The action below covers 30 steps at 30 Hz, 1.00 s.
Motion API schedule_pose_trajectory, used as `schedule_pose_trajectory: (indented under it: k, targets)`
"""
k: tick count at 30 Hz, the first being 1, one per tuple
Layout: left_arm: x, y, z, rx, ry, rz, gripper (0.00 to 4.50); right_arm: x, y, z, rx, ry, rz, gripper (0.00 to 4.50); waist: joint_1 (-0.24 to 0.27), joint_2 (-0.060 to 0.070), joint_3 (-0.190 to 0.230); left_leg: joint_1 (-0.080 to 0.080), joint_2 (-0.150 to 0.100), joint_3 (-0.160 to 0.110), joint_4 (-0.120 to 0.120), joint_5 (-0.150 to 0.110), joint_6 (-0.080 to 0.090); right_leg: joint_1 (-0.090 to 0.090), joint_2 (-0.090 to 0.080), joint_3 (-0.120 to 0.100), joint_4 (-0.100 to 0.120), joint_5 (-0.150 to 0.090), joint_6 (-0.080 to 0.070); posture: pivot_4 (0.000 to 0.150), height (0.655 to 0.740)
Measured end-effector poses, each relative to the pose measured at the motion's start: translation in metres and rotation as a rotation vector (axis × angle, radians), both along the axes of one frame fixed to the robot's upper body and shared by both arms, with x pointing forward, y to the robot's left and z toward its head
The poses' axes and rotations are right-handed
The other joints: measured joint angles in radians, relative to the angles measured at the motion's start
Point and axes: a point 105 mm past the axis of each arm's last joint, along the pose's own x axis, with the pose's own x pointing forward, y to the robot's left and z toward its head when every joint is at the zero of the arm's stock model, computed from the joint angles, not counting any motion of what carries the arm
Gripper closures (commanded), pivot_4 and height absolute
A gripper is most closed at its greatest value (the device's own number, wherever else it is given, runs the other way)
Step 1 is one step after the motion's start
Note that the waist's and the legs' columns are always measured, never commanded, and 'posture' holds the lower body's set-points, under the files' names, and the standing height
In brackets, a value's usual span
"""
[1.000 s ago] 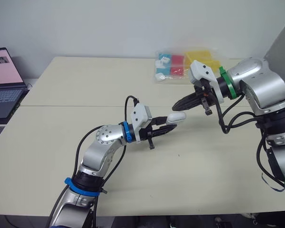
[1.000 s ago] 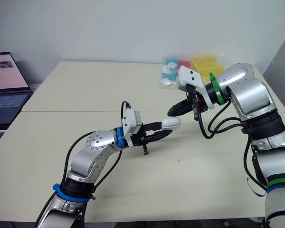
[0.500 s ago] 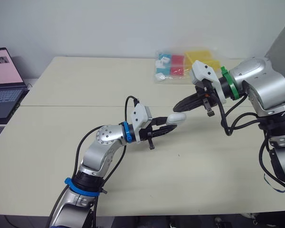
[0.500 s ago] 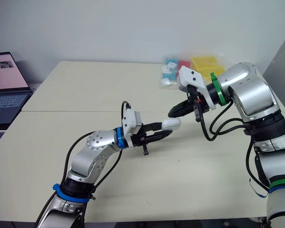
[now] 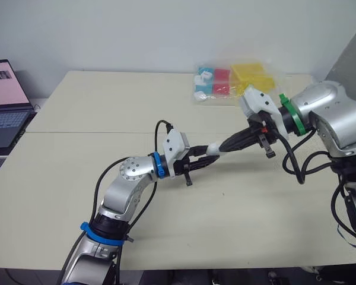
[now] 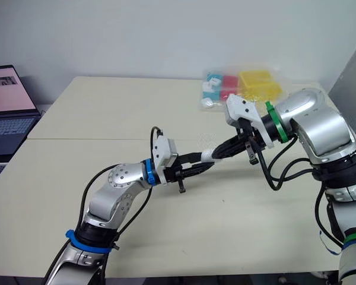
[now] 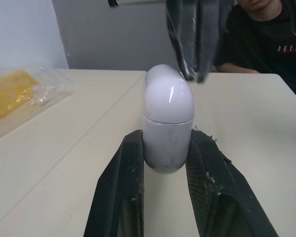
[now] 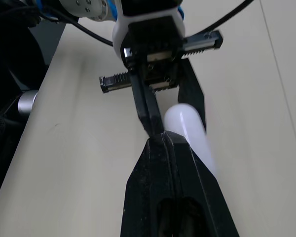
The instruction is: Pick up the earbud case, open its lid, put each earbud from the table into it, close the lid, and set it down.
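I have the left gripper (image 7: 166, 142) clamped on the case (image 6: 208, 155), held above the table (image 5: 107, 107) (lid (image 7: 168, 94) shut, pointing away from the wrist). The right gripper (image 8: 162, 136) has its 2 fingers pressed together, tips right against the lid end.

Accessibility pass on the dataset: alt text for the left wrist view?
The left gripper clamps a glossy white pill-shaped earbud case, lid closed. The right gripper, shut, is at its lid; beige table, person behind.
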Motion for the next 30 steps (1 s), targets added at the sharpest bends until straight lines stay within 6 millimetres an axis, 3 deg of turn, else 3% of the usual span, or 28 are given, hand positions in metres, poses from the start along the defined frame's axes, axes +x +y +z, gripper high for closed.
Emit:
schedule_pose_trajectory:
  k: [9,14,18,22,27,30]
  targets:
    - [0.0,0.0,0.0,-0.001,0.001,-0.002,3.7,0.0,-0.002,-0.001,0.004,0.015,-0.013,4.5,0.0,0.0,0.0,0.0,0.0,0.0,0.0,0.0,0.0,0.0,0.0,0.0,0.0,0.0,0.0,0.15,0.74]
    - [-0.001,0.002,-0.004,0.014,0.035,-0.006,3.7,-0.013,-0.032,0.011,-0.029,-0.046,-0.081,4.5,0.01,0.0,0.0,-0.001,-0.001,-0.003,0.0,0.0,0.0,0.001,-0.001,-0.003,-0.002,0.0,0.0,0.15,0.74]
    - [-0.003,0.001,-0.015,0.029,0.174,-0.037,3.7,-0.022,-0.055,-0.003,-0.087,-0.04,-0.13,4.5,0.008,0.0,0.0,-0.001,-0.001,-0.002,0.0,0.0,0.0,0.001,-0.001,-0.002,-0.001,0.0,0.0,0.15,0.74]
    - [-0.011,-0.016,-0.04,0.085,0.42,-0.105,3.7,-0.031,-0.08,-0.013,-0.139,-0.063,-0.221,4.5,0.005,0.0,0.0,0.0,-0.001,-0.002,0.0,0.0,0.0,0.001,0.0,-0.002,0.0,0.0,0.001,0.15,0.74]
    - [-0.015,-0.029,-0.061,0.135,0.653,-0.121,3.7,-0.041,-0.095,-0.031,-0.159,-0.048,-0.298,4.5,0.0,0.0,0.0,0.001,-0.001,-0.002,0.001,0.0,0.0,0.002,0.001,-0.002,0.0,-0.001,0.002,0.15,0.74]
    - [-0.014,-0.033,-0.083,0.195,0.827,-0.064,3.7,-0.049,-0.093,-0.045,-0.156,-0.034,-0.313,4.5,-0.004,0.0,0.0,0.002,-0.001,-0.002,0.001,0.0,0.0,0.003,0.002,-0.001,0.0,-0.002,0.004,0.15,0.74]
